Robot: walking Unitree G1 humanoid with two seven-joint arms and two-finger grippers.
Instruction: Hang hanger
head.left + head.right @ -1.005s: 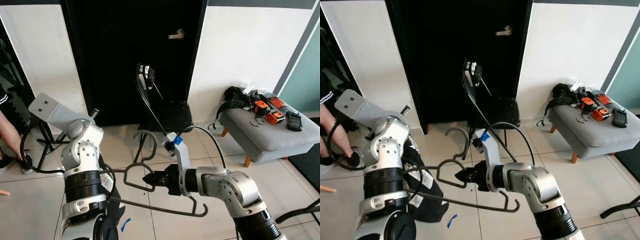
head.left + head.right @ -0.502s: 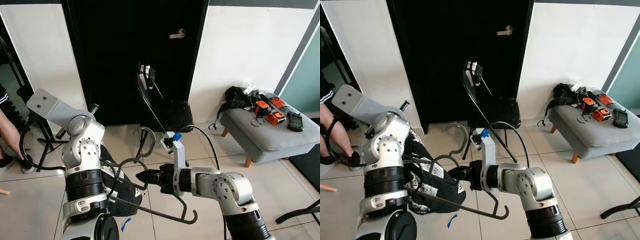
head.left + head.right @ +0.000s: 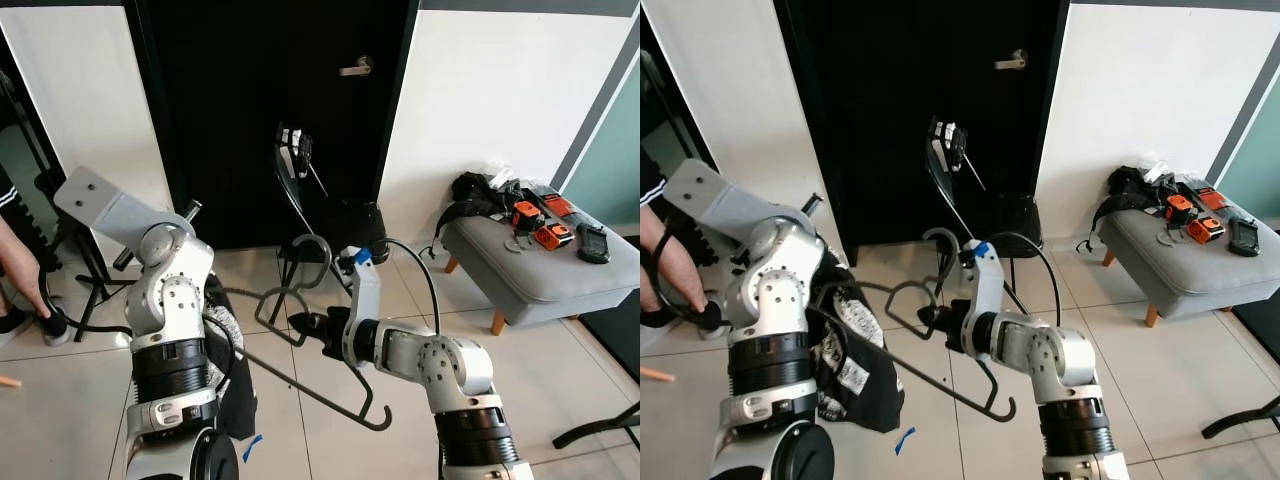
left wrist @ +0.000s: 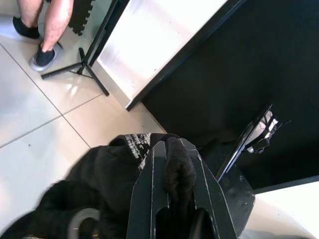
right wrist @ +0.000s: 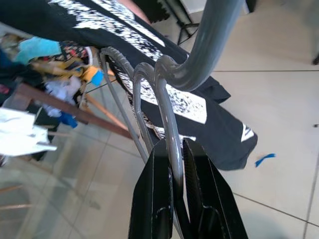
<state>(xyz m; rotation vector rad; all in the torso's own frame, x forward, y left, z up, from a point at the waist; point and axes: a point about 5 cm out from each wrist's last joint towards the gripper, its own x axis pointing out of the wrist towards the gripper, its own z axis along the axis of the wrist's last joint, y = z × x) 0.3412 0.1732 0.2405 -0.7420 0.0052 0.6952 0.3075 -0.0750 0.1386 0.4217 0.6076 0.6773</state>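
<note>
A grey wire hanger point(image 5: 209, 45) is tilted in the air in front of me, its hook point(image 3: 310, 238) up near the chair. My right gripper point(image 3: 300, 325) is shut on the hanger's wire just below the hook, which runs between its fingers point(image 5: 149, 189). A black garment with white print point(image 3: 855, 350) hangs over the hanger's left end and down beside my left arm. In the left wrist view my left gripper point(image 4: 172, 164) is shut on a fold of that black cloth.
A black folding chair point(image 3: 330, 225) stands before a black door point(image 3: 270, 100). A grey bench point(image 3: 545, 265) with tools and a bag sits at right. A person's legs point(image 3: 20, 275) and a stand are at far left. A rack of clothes point(image 5: 45, 64) is nearby.
The right gripper has turned the hanger and carried it forward, and its hook is now higher. The left arm has raised the black garment up along the hanger's left side.
</note>
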